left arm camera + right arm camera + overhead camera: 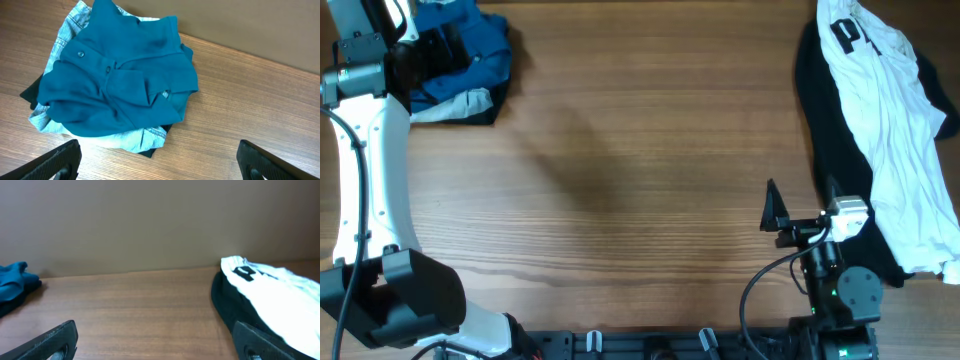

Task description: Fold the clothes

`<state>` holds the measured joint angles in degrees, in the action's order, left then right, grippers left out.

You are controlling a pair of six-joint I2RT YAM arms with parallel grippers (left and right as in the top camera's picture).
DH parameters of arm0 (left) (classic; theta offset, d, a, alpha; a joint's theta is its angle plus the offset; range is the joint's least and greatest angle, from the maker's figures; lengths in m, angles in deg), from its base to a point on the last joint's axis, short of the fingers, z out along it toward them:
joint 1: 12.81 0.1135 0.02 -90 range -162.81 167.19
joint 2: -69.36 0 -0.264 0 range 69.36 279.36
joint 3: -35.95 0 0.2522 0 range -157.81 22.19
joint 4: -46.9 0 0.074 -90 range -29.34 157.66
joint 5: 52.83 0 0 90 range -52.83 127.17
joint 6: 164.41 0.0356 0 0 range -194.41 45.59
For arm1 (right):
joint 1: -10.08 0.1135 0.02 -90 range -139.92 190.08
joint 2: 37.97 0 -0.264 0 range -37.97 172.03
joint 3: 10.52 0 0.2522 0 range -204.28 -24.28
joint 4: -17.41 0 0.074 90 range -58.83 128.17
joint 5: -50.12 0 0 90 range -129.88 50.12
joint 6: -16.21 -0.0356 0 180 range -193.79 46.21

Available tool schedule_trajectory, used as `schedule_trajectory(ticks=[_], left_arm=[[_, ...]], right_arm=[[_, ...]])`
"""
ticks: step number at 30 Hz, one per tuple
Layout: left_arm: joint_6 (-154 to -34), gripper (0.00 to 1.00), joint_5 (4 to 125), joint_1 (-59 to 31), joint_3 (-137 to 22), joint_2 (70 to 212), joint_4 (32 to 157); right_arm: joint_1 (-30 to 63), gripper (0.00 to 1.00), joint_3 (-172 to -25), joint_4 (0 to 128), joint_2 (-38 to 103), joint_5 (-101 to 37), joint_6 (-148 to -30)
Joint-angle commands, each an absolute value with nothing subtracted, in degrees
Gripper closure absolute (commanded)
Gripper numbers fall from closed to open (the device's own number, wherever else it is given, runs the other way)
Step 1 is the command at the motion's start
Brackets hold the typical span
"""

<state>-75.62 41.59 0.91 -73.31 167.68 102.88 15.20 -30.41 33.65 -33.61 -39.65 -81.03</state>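
A folded dark-blue shirt [117, 85] lies on top of pale denim jeans [125, 142] and a black piece [29, 92], stacked at the table's far left [465, 55]. My left gripper [160, 162] is open and empty, above the stack; in the overhead view it is at the far left [405, 55]. A white black-printed shirt [895, 120] lies over a black piece [825, 120] at the far right, also in the right wrist view [270, 290]. My right gripper [155, 347] is open and empty over bare wood, near the front right [772, 210].
The wooden table [640, 170] spans the middle between the two piles. A brown wall [150, 220] stands behind the table's far edge. The arm bases and cables [650, 345] sit along the front edge.
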Motion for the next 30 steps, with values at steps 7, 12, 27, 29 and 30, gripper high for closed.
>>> schedule_trajectory(ticks=[7, 12, 27, 29, 30], left_arm=[[-76.19, 0.00, 42.27, 0.91, -73.18, 167.61, 102.75], [-76.19, 0.00, 42.27, 0.91, -73.18, 167.61, 102.75], [-76.19, 0.00, 42.27, 0.91, -73.18, 167.61, 102.75], [-76.19, 0.00, 42.27, 0.91, -73.18, 167.61, 102.75], [-76.19, 0.00, 42.27, 0.91, -73.18, 167.61, 102.75]], right_arm=[[15.38, 0.00, -25.43, 32.47, -37.59, -39.91, -81.69], [15.38, 0.00, -25.32, 32.26, -37.81, -39.45, -81.84], [15.38, 0.00, -24.58, 30.75, -37.70, -39.45, -81.84], [15.38, 0.00, -24.58, 30.75, -37.70, -39.43, -81.84], [15.38, 0.00, -24.58, 30.75, -37.70, -39.45, -81.84]])
